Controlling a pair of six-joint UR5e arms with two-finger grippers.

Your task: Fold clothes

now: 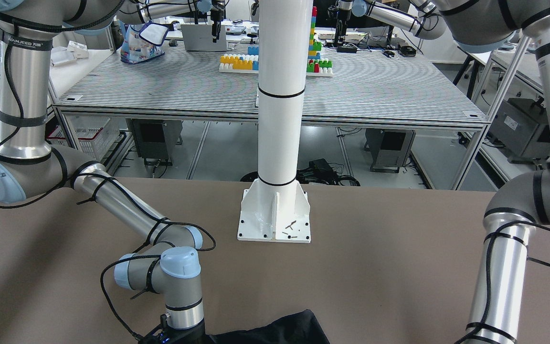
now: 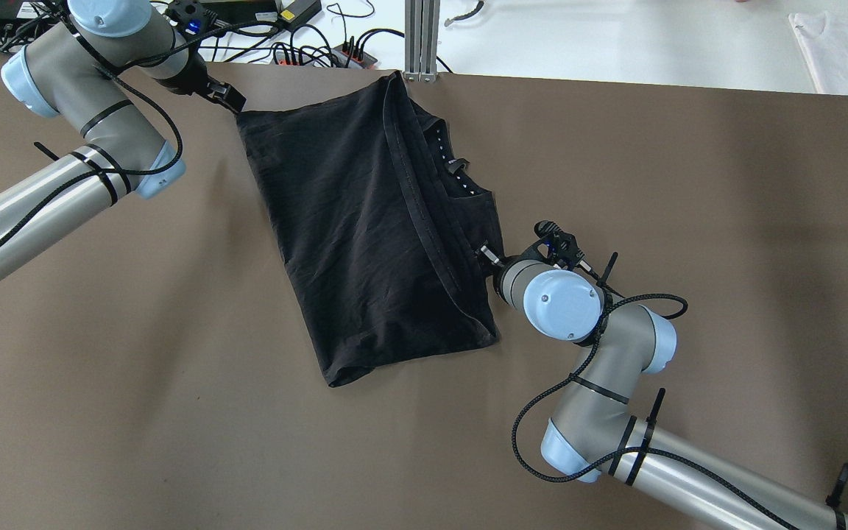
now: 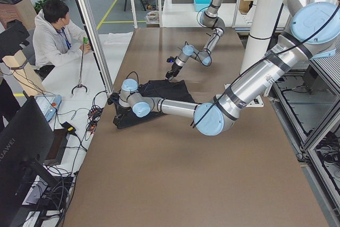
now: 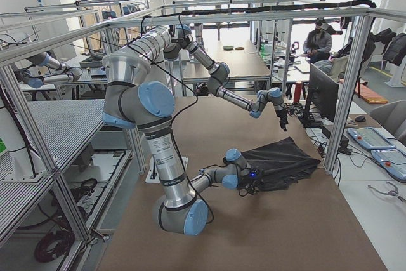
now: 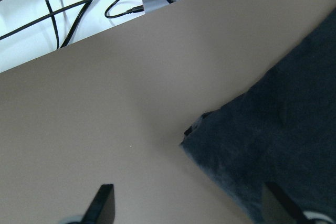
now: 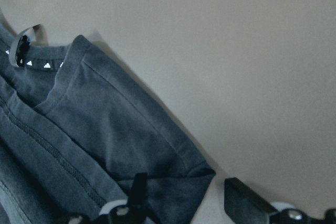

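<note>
A black T-shirt [image 2: 365,235] lies folded on the brown table [image 2: 137,412], its neck label facing right. My left gripper [image 2: 231,101] is at the shirt's far left corner. In the left wrist view it [image 5: 189,208] is open, and the shirt corner [image 5: 210,140] lies just ahead between the fingers [image 5: 104,203]. My right gripper [image 2: 486,256] is at the shirt's right edge. In the right wrist view it [image 6: 191,198] is open, with the folded sleeve corner [image 6: 194,174] between the fingers [image 6: 247,198].
A white garment [image 2: 843,40] lies on the white bench beyond the table's far right. Cables and a power strip [image 2: 306,44] lie past the far edge. An aluminium post [image 2: 420,37] stands at the far edge. An operator [image 3: 53,41] sits there.
</note>
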